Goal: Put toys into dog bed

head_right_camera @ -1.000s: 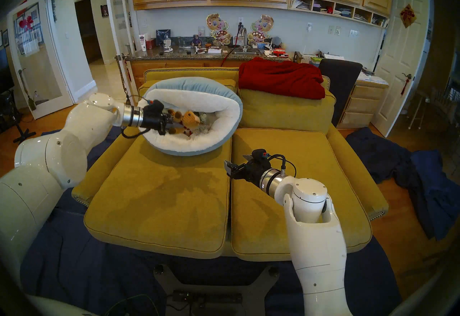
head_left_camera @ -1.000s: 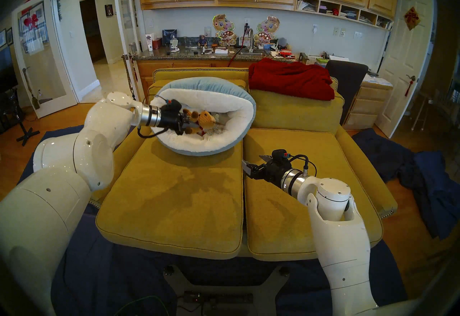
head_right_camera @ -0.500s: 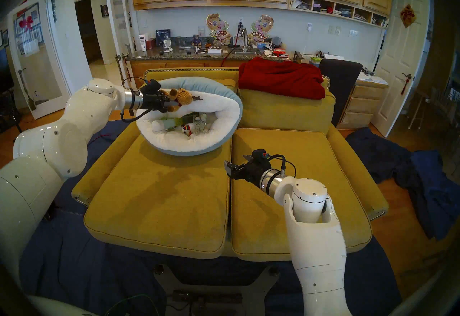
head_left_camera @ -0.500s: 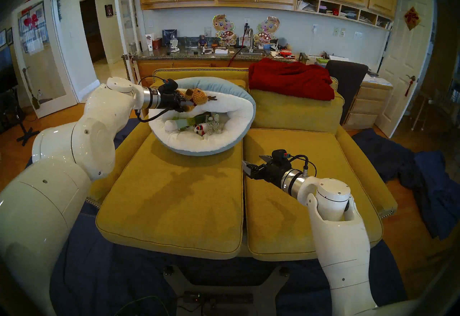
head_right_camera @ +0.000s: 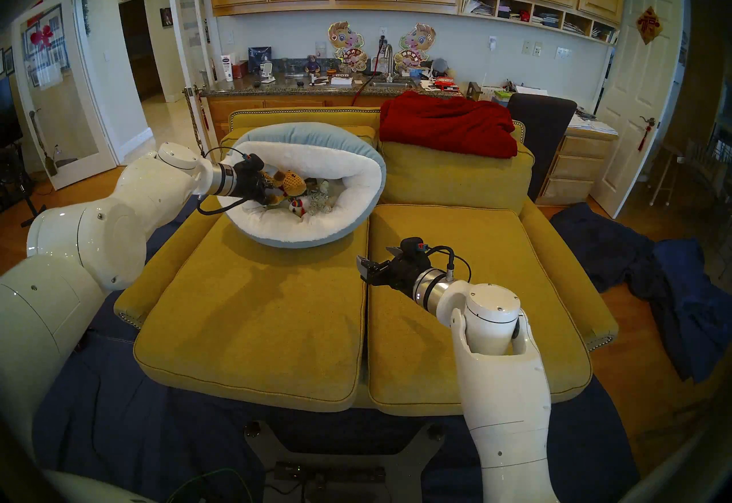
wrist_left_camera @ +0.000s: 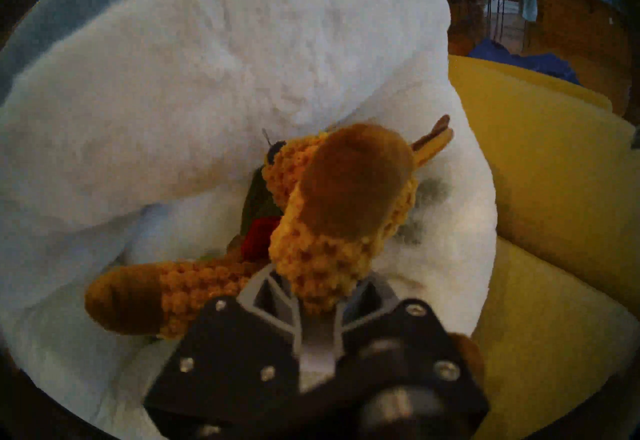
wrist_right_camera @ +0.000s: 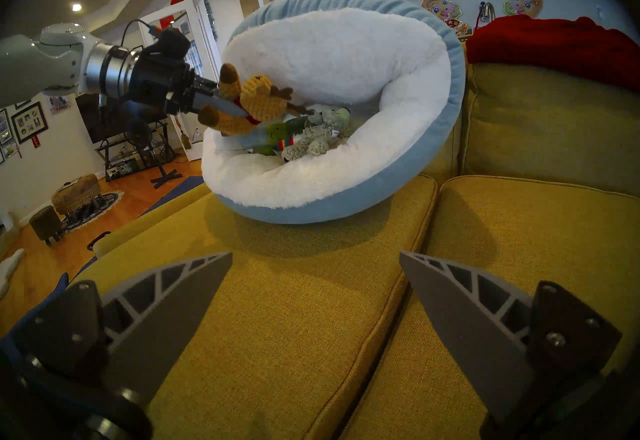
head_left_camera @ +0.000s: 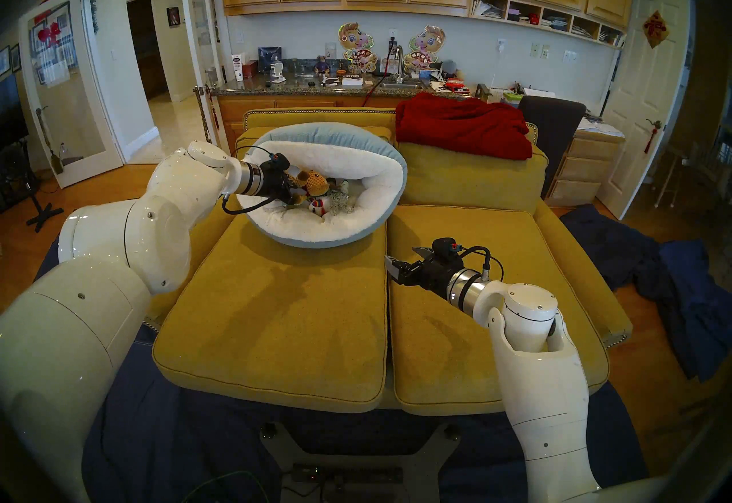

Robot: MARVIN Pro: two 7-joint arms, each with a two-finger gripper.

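Note:
The dog bed (head_left_camera: 380, 189), white plush inside and light blue outside, is tilted against the sofa back at the left. My left gripper (head_left_camera: 295, 189) is shut on the brown reindeer (head_left_camera: 315, 183) and holds it low inside the bed; the left wrist view shows its jaws closed on the reindeer (wrist_left_camera: 343, 193). A white rainbow toy (head_left_camera: 317, 207) and a grey-beige plush (head_left_camera: 340, 205) lie in the bed. The right wrist view shows green plush (wrist_right_camera: 277, 132) under the reindeer (wrist_right_camera: 259, 99). My right gripper (head_left_camera: 392, 262) is open and empty over the seam between the seat cushions.
The yellow sofa (head_left_camera: 277, 312) has two seat cushions. A red blanket (head_left_camera: 463, 125) hangs over the back at the right, with a dark chair (head_left_camera: 550, 121) behind it. Blue cloths (head_left_camera: 673, 284) lie on the floor at the right.
My left gripper rose with the reindeer in front of the bed's back wall, then came down again into the bed. The right arm has not moved.

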